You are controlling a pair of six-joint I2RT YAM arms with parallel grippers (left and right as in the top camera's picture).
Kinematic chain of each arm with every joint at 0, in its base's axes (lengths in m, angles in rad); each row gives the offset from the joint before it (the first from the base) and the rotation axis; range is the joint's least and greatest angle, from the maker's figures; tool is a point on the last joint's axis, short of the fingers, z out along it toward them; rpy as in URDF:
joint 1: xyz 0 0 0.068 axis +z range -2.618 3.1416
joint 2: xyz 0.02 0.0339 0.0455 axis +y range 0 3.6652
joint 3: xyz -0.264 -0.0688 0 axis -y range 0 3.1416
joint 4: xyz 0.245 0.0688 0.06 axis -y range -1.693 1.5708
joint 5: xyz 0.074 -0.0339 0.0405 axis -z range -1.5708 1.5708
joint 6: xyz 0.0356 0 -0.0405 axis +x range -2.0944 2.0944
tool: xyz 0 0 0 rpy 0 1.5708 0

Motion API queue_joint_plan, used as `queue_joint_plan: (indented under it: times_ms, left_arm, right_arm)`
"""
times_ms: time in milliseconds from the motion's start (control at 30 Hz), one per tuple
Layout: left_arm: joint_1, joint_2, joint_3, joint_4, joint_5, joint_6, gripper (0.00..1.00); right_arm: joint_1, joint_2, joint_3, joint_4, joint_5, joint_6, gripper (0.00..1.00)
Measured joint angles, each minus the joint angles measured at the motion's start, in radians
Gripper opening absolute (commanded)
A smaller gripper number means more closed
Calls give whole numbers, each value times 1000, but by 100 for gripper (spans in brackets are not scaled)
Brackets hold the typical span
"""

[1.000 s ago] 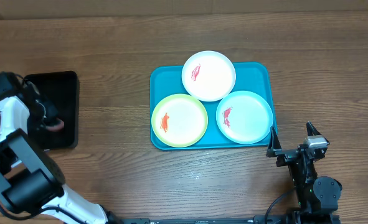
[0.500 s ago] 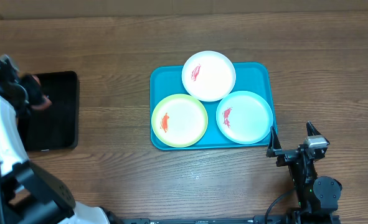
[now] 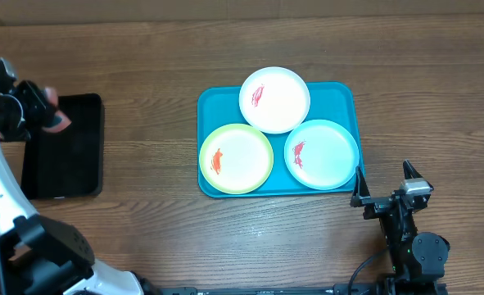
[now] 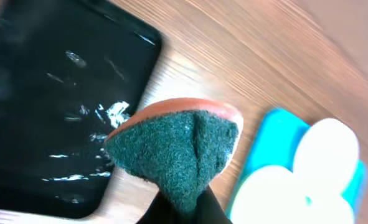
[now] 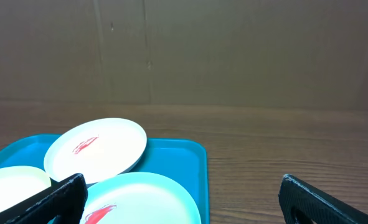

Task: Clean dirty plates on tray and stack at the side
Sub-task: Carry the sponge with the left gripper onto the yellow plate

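- We see three red-smeared plates on the teal tray: the white plate at the far rim, with the green-rimmed plate and the blue-rimmed plate nearer.
- The green-rimmed plate overhangs the tray's left rim.
- Bare wooden table lies open all around.
- The right gripper stands spread by the tray's near-right corner.
- The left gripper pinches a sponge over the black tray.
- A second ago that sponge sat lower in the black tray; the plates have not moved.

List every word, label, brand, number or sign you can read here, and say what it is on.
None: no readable text in any view.
The plates, tray, black tray and sponge carry no lettering.
The red and orange marks on the plates are smears, not writing.
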Motion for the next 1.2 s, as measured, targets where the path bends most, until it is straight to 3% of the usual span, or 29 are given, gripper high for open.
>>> queue_joint_plan:
  times_ms: [233,500,833,1067,1200]
  left_arm:
    - [-223,-8,-52,-135,114,32,4]
    - [-565,-8,-288,-4,119,56,4]
    - [-859,-6,-531,298,-112,-196,4]
    - [-956,-6,-550,404,-220,-322,4]
    - [-966,-6,-551,420,-253,-341,5]
  right_arm:
    - [0,0,0,0,0,0,100]
    - [0,0,0,0,0,0,100]
    - [0,0,0,0,0,0,100]
    - [0,0,0,19,-5,3,100]
    - [0,0,0,78,-163,79,100]
